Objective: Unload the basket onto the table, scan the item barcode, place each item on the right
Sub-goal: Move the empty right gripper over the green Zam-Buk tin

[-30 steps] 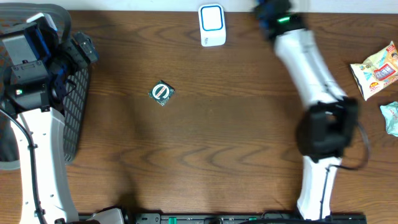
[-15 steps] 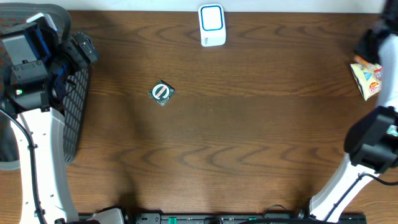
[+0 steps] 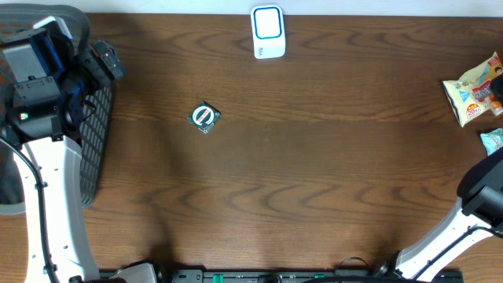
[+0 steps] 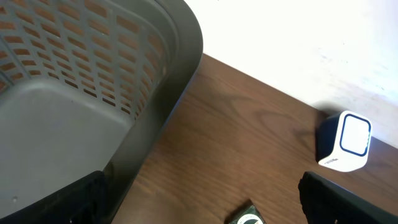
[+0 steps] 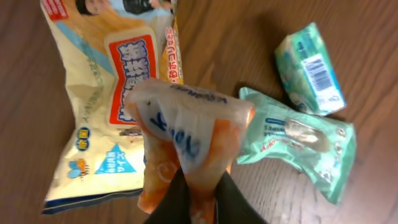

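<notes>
Overhead: spotting the white scanner (image 3: 267, 31) at the table's far edge, about midway along; logging a small square item (image 3: 205, 117) lying well apart from it, toward the left; noting a cream snack bag (image 3: 470, 90) at the right edge; not finding the right gripper's fingers here.

Left wrist: seeing the left gripper (image 4: 199, 210) spread wide and holding nothing, hanging near the grey basket (image 4: 155, 93); scanner and square item both in sight.

Right wrist: seeing the right gripper (image 5: 193, 202) clenched on the end of an orange-and-white packet (image 5: 186, 134); packet overlapping the cream snack bag and sitting just beside a teal packet (image 5: 298, 134); smaller teal pack (image 5: 311, 65) beyond, showing a barcode; not telling whether the held packet is clear of the table.

Judging the step as putting the item down with the others at the right; next calling for letting it go beside the snack bag and teal packet, and moving the empty gripper away.
</notes>
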`<state>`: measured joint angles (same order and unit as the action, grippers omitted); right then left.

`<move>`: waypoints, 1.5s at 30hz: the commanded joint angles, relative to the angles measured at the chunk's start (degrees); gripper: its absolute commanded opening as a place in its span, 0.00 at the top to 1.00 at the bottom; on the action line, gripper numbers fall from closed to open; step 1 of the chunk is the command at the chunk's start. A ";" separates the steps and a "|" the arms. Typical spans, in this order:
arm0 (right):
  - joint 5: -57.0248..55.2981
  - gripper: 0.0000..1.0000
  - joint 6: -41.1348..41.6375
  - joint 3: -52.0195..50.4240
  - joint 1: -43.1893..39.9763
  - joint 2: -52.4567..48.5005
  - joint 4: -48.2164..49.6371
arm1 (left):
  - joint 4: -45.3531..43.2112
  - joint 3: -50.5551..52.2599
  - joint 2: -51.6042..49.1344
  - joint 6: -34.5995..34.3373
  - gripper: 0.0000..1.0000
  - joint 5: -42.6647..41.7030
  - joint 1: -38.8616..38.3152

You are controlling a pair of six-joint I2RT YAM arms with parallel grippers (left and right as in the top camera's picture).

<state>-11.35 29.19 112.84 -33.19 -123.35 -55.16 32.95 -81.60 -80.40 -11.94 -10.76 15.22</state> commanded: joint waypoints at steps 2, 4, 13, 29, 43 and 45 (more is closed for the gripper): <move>0.39 0.55 0.98 -3.45 -0.63 -0.57 2.12 | 0.94 -0.26 -0.96 -0.13 0.02 3.10 0.79; 0.44 0.14 0.90 -4.17 -0.57 -0.57 2.05 | 0.94 -0.26 -0.96 -0.13 0.02 3.10 0.79; 10.71 0.01 -8.48 -4.07 0.07 1.03 2.49 | 0.94 -0.26 -0.96 -0.13 0.02 3.10 0.79; 44.92 0.09 -10.47 -4.11 17.68 5.31 10.08 | 0.94 -0.26 -0.96 -0.13 0.02 3.10 0.79; 29.90 0.01 -37.31 -4.22 53.53 2.19 19.41 | 0.94 -0.26 -0.96 -0.13 0.02 3.10 0.76; 26.43 0.01 -41.11 -4.22 57.64 1.16 19.96 | 0.94 -0.26 -0.96 -0.13 0.02 3.10 0.79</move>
<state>20.58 1.72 108.88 19.68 -119.66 -35.55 32.97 -81.60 -80.40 -11.94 -10.76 15.22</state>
